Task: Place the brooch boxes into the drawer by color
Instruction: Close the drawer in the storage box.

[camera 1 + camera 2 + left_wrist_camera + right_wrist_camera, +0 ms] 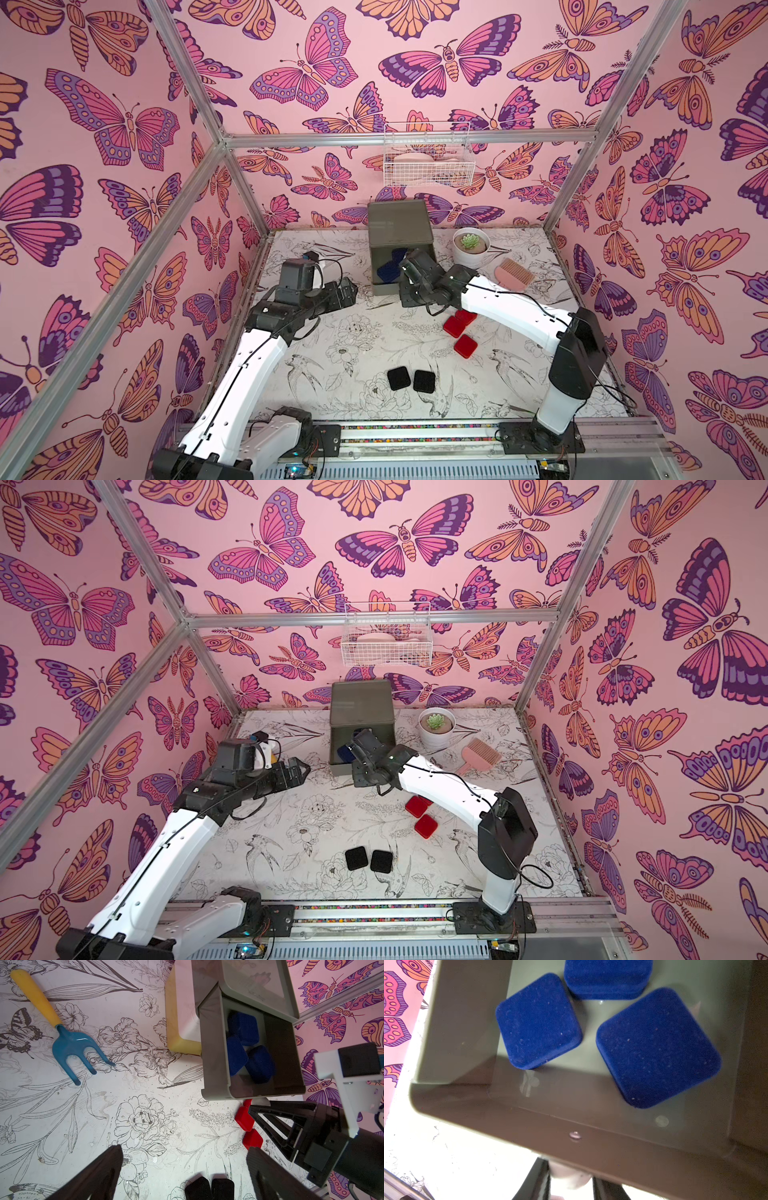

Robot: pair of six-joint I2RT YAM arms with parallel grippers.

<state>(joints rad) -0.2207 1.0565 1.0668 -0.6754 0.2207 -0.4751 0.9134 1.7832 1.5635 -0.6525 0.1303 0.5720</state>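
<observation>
At the front of the grey drawer, right gripper clamps the white knob; left gripper spread wide, empty.

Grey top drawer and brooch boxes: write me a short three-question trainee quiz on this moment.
1. How many blue boxes lie in the open grey drawer?
2. True or false: two black boxes lie on the table.
3. Which claw is at the open drawer's front? A. left claw B. right claw
Key: 1. three; 2. true; 3. B.
</observation>
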